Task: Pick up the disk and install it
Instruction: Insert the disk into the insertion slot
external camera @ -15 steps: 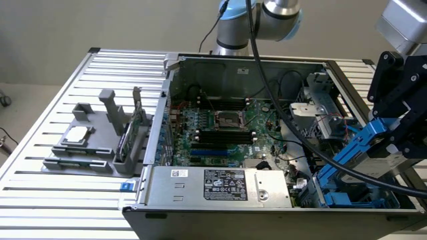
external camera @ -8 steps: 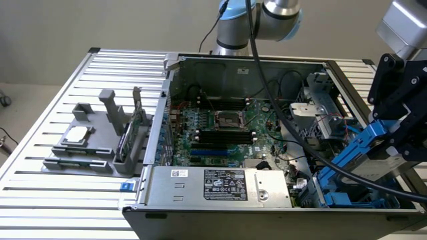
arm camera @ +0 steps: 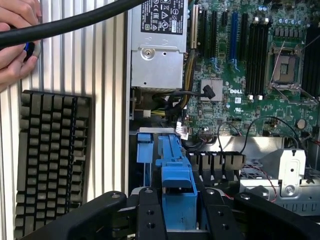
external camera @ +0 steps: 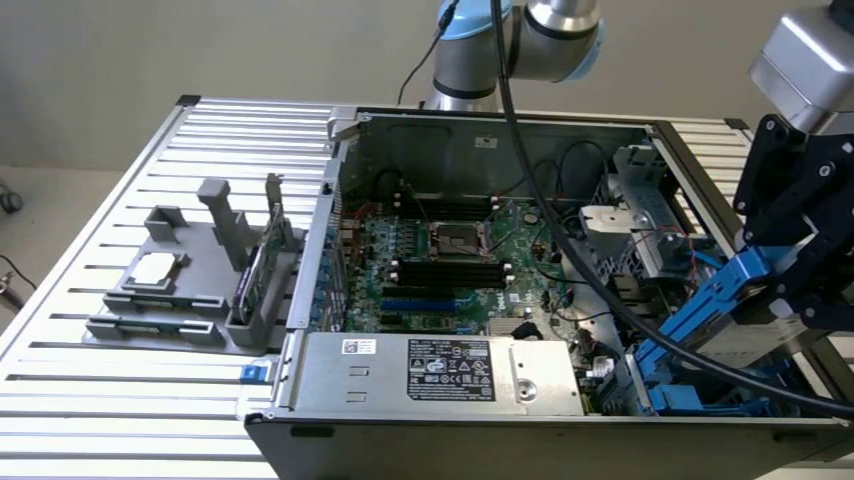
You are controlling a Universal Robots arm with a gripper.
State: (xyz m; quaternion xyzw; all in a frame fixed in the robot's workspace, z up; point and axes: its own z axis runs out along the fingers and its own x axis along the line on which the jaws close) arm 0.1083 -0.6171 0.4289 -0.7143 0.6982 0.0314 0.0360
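Disk (external camera: 721,325) — silver-grey, blue-framed, tilted

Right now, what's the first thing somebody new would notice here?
The big open computer case on the slatted table, with its green motherboard bare in the middle. At the exterior view's right, the black end effector grips the blue-framed disk, held tilted.

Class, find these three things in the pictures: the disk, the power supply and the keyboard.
the disk (external camera: 707,300), exterior view, on its blue carrier rail.
the power supply (external camera: 451,368), exterior view, on its printed label.
the keyboard (arm camera: 50,165), wrist view, on the middle rows of keys.
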